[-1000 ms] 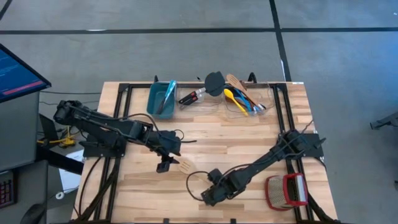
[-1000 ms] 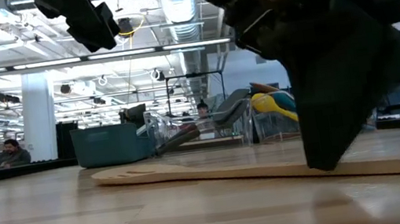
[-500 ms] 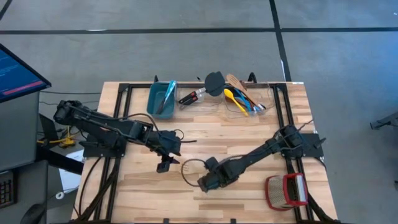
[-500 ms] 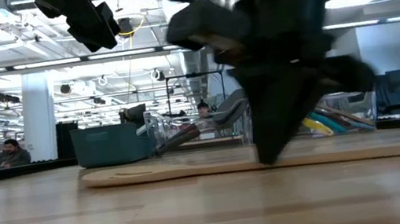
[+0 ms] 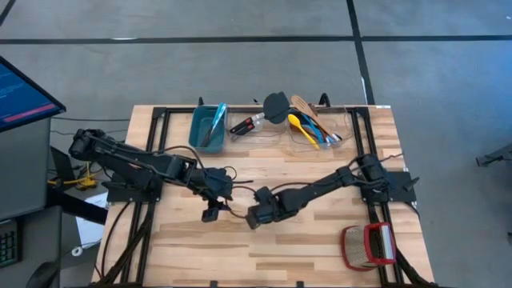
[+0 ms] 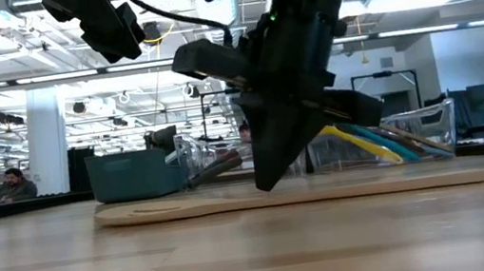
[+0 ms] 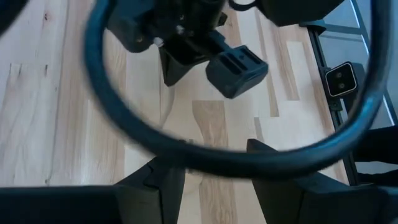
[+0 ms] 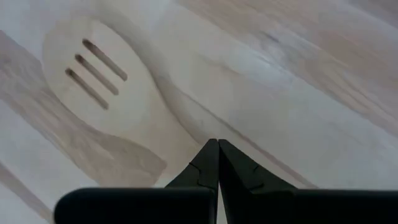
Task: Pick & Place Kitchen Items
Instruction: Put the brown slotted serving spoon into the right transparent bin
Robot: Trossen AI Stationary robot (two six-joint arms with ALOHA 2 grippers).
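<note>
Pale wooden table (image 5: 320, 240), grey floor (image 5: 160, 72)

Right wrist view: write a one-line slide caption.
Shut right gripper beside the handle of a slotted wooden spoon lying flat.

One camera hangs above and looks straight down on the whole pale wooden slatted table (image 5: 320, 240) and both dark arms. A second sits at table-top height, close to the boards, facing level across them into the room behind. Each wrist camera looks forward past its own dark fingers, the right one very near the wood. The low and right wrist views share the flat wooden slotted turner (image 6: 280, 194) (image 8: 99, 81).
</note>
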